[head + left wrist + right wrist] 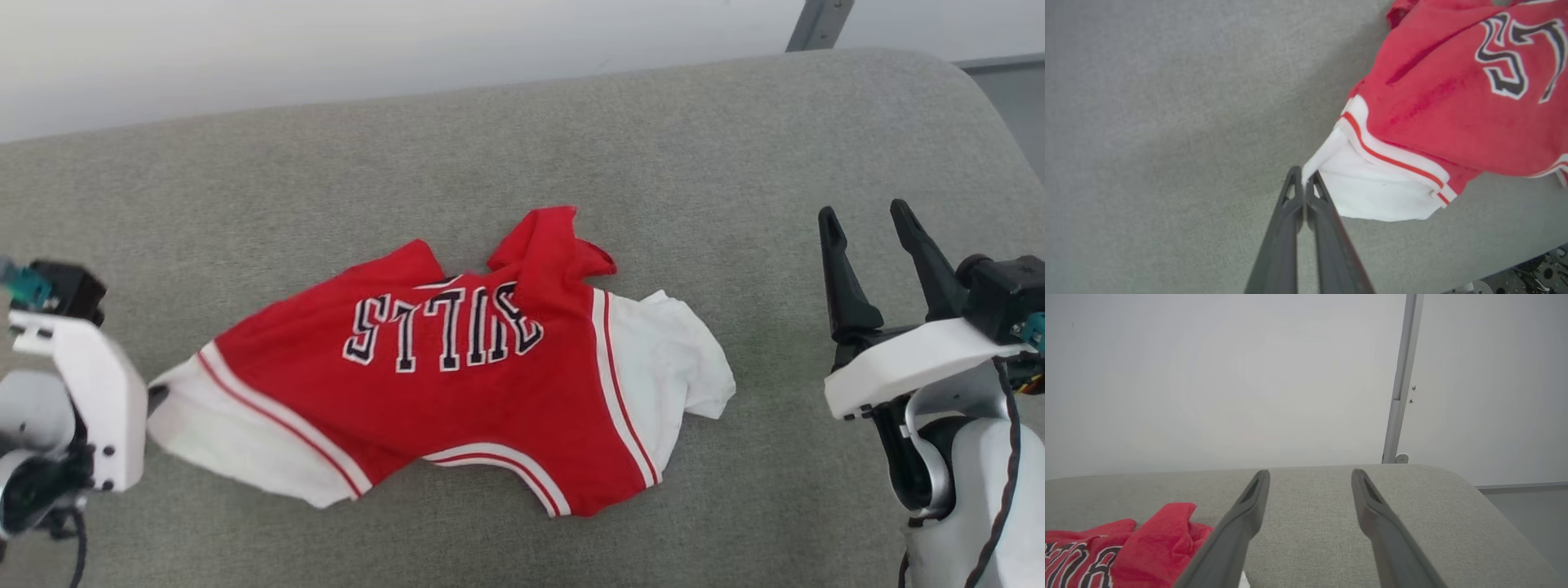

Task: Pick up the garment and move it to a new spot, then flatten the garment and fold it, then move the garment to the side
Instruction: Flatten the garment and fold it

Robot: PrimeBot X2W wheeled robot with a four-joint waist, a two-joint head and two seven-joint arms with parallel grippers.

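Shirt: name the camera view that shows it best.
Head view: the whole shirt lies on the grey cushion. Left wrist view has one white sleeve and some lettering; right wrist view, a crumpled red corner.

1. The left gripper [1303,180] has its two dark fingers pressed together, pinching the white sleeve edge of the garment [1453,102].
2. Its white wrist housing [90,400] sits low at the robot's left.
3. The right gripper [864,209] is at the lower right, fingers spread wide and pointing forward, holding nothing.

Matt cloth garment [490,408], woven upholstery [571,131]
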